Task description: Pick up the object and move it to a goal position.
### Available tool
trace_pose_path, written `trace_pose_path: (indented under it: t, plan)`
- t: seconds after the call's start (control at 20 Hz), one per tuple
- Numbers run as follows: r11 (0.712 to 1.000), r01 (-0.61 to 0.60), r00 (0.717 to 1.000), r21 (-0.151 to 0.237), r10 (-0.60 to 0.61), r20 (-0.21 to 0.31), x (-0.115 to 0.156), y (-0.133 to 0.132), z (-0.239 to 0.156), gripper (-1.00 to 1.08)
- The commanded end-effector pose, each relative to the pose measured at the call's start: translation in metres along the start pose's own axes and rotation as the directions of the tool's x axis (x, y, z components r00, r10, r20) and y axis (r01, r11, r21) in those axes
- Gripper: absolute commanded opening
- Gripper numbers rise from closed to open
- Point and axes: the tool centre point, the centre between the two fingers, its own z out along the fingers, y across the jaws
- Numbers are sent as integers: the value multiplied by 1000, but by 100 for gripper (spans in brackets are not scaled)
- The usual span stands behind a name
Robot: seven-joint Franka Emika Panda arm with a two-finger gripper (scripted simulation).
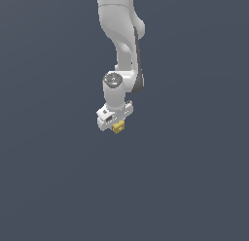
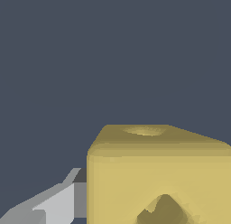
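The object [image 1: 118, 127] is a tiny mustard-yellow cube just under the white robot hand, near the middle of the exterior view. The gripper [image 1: 117, 123] points down over it with its jaws closed against the cube's sides. In the wrist view the object [image 2: 158, 173] fills the lower right, showing a round dimple on one face and a dark notch on another. One grey finger [image 2: 58, 205] lies flush against its side. The other finger is out of frame. I cannot tell whether the cube rests on the surface or hangs above it.
The white arm [image 1: 124, 41] comes down from the top centre of the exterior view. A plain dark blue-grey ground [image 1: 58, 177] surrounds it, and no other objects or goal marker are visible.
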Motion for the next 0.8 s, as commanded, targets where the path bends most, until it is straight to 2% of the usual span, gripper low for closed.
trace_pose_path:
  t: [0.0, 0.35, 0.75]
  plan:
    - [1000, 0, 1000, 0, 0, 0, 0, 0, 0, -100]
    - [1000, 0, 1000, 0, 0, 0, 9, -9, -13, -100]
    - [1000, 1, 1000, 0, -1, 1, 40, -41, -61, -100]
